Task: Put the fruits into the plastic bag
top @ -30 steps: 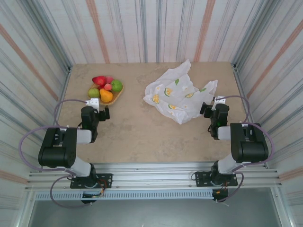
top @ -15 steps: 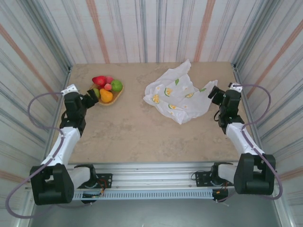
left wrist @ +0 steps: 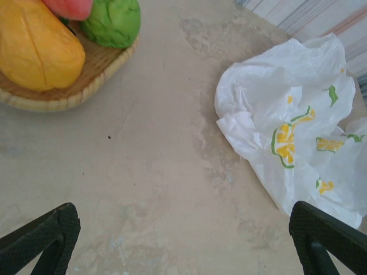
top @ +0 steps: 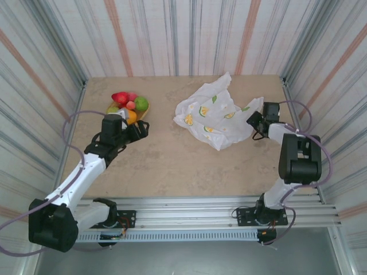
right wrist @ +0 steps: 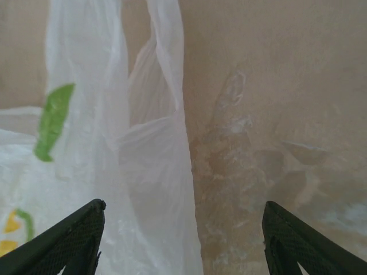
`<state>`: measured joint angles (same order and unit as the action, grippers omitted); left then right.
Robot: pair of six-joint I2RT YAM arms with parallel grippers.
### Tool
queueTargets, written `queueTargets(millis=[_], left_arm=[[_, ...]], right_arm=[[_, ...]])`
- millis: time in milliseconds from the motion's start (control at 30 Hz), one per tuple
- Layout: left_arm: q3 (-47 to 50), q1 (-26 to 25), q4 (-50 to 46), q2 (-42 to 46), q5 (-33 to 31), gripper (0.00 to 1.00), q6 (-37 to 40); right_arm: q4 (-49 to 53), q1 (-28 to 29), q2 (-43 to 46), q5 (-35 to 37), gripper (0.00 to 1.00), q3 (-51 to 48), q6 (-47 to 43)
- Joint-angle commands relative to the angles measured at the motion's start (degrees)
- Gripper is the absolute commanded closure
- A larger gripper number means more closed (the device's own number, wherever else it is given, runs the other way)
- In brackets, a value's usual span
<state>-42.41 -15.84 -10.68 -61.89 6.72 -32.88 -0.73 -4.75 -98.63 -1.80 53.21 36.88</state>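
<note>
The fruits are piled in a tan woven tray at the back left: a red one, green apples and an orange-yellow piece. The plastic bag, white with lemon prints, lies crumpled at the back right. My left gripper hovers open just in front of and right of the tray, with bare table between its fingertips. My right gripper is open at the bag's right edge. The bag's loop handle lies between its fingertips.
Striped walls enclose the tan table on three sides. Bare table lies between the tray and the bag, and across the whole front half. The right arm's cable loops near the right wall.
My left gripper swung from left of the tray to its front right. The right gripper came down to the bag's handle, and its jaws have narrowed somewhat.
</note>
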Motion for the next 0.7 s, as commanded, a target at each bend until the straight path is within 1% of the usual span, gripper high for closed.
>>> queueTargets(millis=[0, 67, 100, 200, 267, 333, 400, 467, 500, 567, 667], left_arm=[[-1.35, -0.47, -2.91, 1.74, 1.97, 0.01, -1.01], [-2.23, -0.58, -4.6, 2.01, 1.99, 0.01, -0.22], [-2.74, -0.63, -5.65, 2.19, 1.84, 0.01, 0.18], [-4.02, -0.78, -8.29, 3.36, 1.91, 0.01, 0.67], [-4.92, -0.95, -9.78, 4.43, 2.27, 0.01, 0.76], [-5.91, -0.88, -11.25, 5.88, 2.52, 0.01, 0.9], [-7.39, -0.95, -12.97, 7.47, 2.0, 0.01, 2.54], [-9.86, -0.81, -15.64, 8.79, -0.78, 0.01, 5.0], [-11.49, -0.86, -16.94, 9.35, -2.39, 0.01, 6.38], [-14.42, -0.77, -17.72, 10.23, -3.01, 0.01, 9.18], [-18.77, -0.73, -17.17, 10.28, 1.18, 0.04, 14.32]], right_arm=[[-1.41, 0.08, -3.59, -6.75, 0.41, 3.38, -0.12], [-0.68, 0.22, -5.83, -9.59, 0.54, 5.85, -1.94], [0.19, 0.11, -6.64, -10.86, 0.63, 7.05, -2.69], [1.0, -0.83, -5.05, -12.85, 0.85, 8.15, -5.65], [0.73, -1.31, -1.5, -14.82, 0.93, 7.87, -9.1], [1.68, -1.84, 2.56, -19.38, 0.97, 8.48, -14.26], [4.85, -2.09, 6.91, -26.18, 0.98, 10.72, -20.85], [8.11, -2.02, 10.45, -32.46, 0.99, 12.95, -25.59], [8.99, -2.04, 12.38, -36.47, 1.0, 13.9, -26.98], [9.21, -2.01, 15.6, -43.86, 1.0, 15.17, -28.64], [7.15, -1.41, 20.25, -52.46, 1.0, 16.73, -28.64]])
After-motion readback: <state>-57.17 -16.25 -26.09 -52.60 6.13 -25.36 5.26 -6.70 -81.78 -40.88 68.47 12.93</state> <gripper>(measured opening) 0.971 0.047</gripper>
